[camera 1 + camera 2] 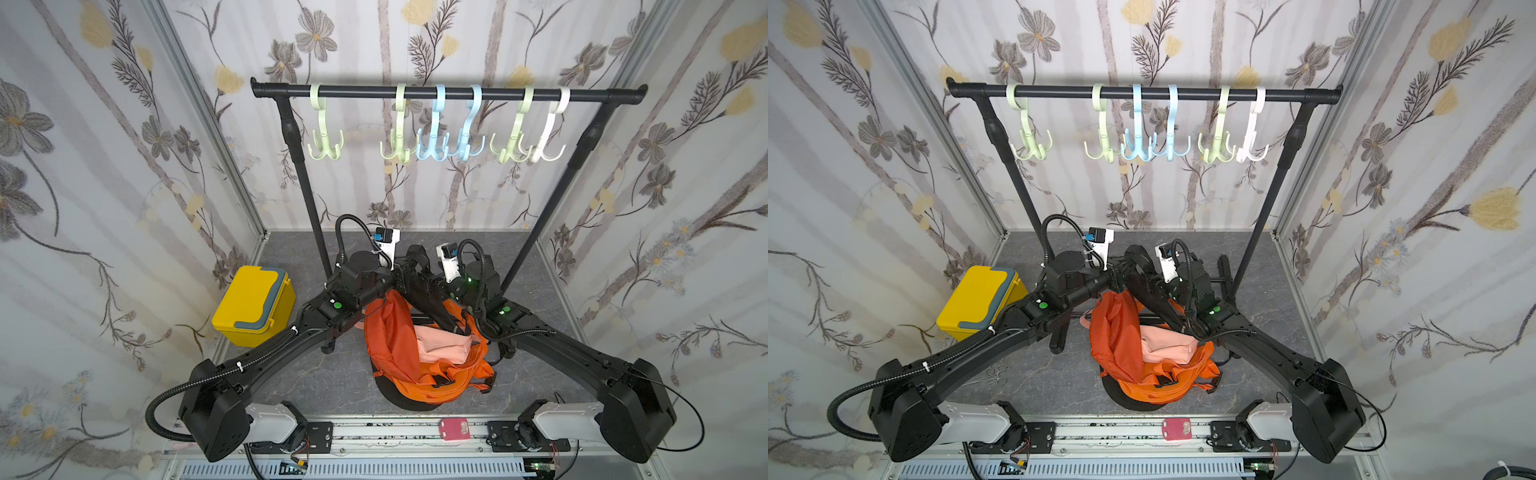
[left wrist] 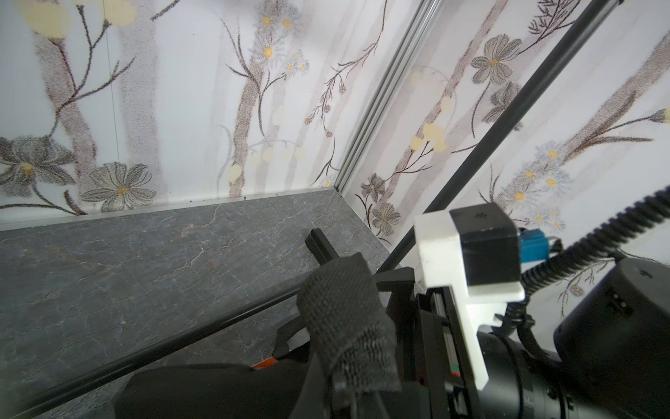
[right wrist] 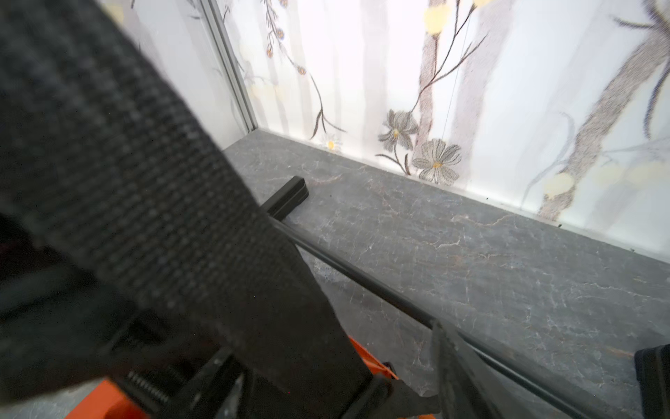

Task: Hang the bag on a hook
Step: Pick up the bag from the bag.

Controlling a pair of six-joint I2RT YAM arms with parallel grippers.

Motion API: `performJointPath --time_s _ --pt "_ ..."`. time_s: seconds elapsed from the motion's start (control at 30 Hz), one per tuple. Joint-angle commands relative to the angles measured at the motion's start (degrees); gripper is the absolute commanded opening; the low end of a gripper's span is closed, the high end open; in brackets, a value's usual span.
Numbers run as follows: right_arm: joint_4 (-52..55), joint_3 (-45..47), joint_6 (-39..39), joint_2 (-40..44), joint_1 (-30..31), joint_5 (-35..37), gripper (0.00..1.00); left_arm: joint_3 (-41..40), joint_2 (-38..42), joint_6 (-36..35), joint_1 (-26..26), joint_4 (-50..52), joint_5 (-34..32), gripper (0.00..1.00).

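Note:
The bag (image 1: 395,345) is an orange backpack with black straps, slumped on the grey floor below the rail, showing pale pink cloth inside. My left gripper (image 2: 344,384) is shut on the bag's black webbing handle (image 2: 340,308), which loops up from the jaws. My right gripper (image 3: 326,384) is open; a wide black shoulder strap (image 3: 145,181) lies across one finger, and a gap shows beside the other finger (image 3: 453,362). In both top views the two grippers (image 1: 400,272) (image 1: 1144,282) meet just above the bag's top. Several hooks, green (image 1: 322,141), blue (image 1: 436,143) and white (image 1: 548,143), hang high above on the black rail (image 1: 449,92).
A yellow box (image 1: 253,305) with a grey handle stands left of the bag. The rack's slanted uprights (image 1: 307,199) (image 1: 552,208) rise just behind both wrists, with a low crossbar (image 2: 181,337) on the floor. Papered walls close three sides. A pink tag (image 1: 455,429) sits on the front rail.

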State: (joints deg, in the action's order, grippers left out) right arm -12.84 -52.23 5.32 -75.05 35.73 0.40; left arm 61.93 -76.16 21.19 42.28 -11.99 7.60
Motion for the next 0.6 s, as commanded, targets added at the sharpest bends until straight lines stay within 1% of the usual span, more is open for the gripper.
performJointPath --time_s 0.0,0.03,0.1,0.2,0.23,0.27,0.37,0.5,0.57 --pt "-2.5 -1.5 -1.1 -0.1 -0.8 2.4 0.66 -0.5 0.8 -0.5 0.0 -0.8 -0.6 0.00" --pt "-2.5 -1.9 -1.2 -0.3 -1.0 2.8 0.61 -0.6 1.0 -0.5 0.0 -0.8 -0.7 0.00" --pt "-2.4 -2.6 -1.3 -0.9 -1.4 4.5 0.48 -0.8 1.4 -0.6 0.0 -0.8 -1.0 0.00" --pt "-2.7 -2.3 -1.2 0.0 -1.5 8.9 0.29 -1.2 2.5 -0.7 -0.1 -0.7 -2.0 0.00" --pt "-3.1 -1.8 -1.2 0.7 -1.5 10.0 0.26 -1.3 2.8 -0.8 -0.1 -0.5 -2.3 0.00" --pt "-3.6 -1.3 -1.4 1.7 -1.6 11.4 0.23 -1.2 3.2 -0.9 -0.2 -0.4 -2.5 0.00" --pt "-4.3 0.0 -2.2 4.8 -2.2 15.6 0.25 -1.1 3.8 -1.0 -0.4 0.0 -2.9 0.00" --pt "-4.2 0.3 -3.0 7.8 -4.8 15.8 0.25 -0.6 6.0 -0.8 -0.6 0.4 -2.8 0.00" --pt "-3.8 -0.2 -3.5 8.5 -5.6 16.1 0.27 -0.5 6.5 -0.7 -0.6 0.6 -2.8 0.00"
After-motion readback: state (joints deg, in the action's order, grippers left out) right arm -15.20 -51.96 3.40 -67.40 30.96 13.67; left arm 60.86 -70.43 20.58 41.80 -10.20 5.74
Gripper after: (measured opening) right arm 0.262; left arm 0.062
